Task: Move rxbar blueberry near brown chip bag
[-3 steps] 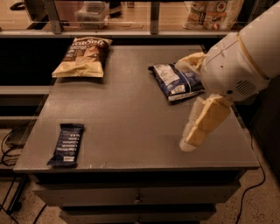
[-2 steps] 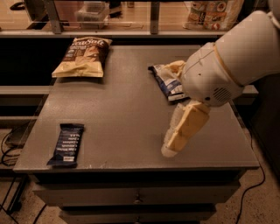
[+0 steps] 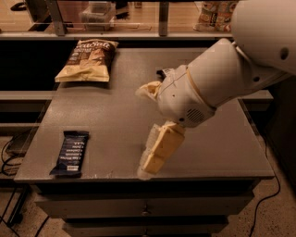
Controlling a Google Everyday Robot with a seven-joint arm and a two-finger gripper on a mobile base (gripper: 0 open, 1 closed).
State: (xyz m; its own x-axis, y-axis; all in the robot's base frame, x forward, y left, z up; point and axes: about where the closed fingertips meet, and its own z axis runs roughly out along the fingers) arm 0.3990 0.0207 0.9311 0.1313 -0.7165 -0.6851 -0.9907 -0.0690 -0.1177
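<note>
Grey tabletop [image 3: 115, 115] fills most of the frame, w/ a drawer front [image 3: 92, 203] under its front edge and a long shelf [image 3: 138, 34] behind it across the top.

At upper left of the table, near the back edge, lies the brown chip bag [image 3: 88, 60]. It has a dark brown top w/ white script lettering and a tan-yellow lower part. The script can't be read for certain, and the small print under it is illegible.

At lower left, near the front-left corner, lies the rxbar blueberry [image 3: 70, 152]. It's flat, long side running front to back, slightly tilted. The wrapper is dark navy w/ several lines of white text, too small to read. Bar and bag are well apart, bare table btwn them.

A white robot arm [image 3: 222, 78] spans from upper right down over the table centre. Its pale yellowish gripper [image 3: 150, 163] points down and leftward at lower centre of frame, by the table's front edge. It's right of the bar and apart from it. How far it's open: can't tell from this angle. The bar isn't in its grasp.

A small dark corner of another packet [image 3: 163, 72] shows behind the arm, rest hidden.

On the shelf at upper right stand printed containers [image 3: 215, 11], labels unreadable, and a clear plastic box [image 3: 98, 11] sits at top centre-left. Cables [image 3: 9, 155] hang at far left, and one cord [image 3: 273, 185] trails at lower right.
</note>
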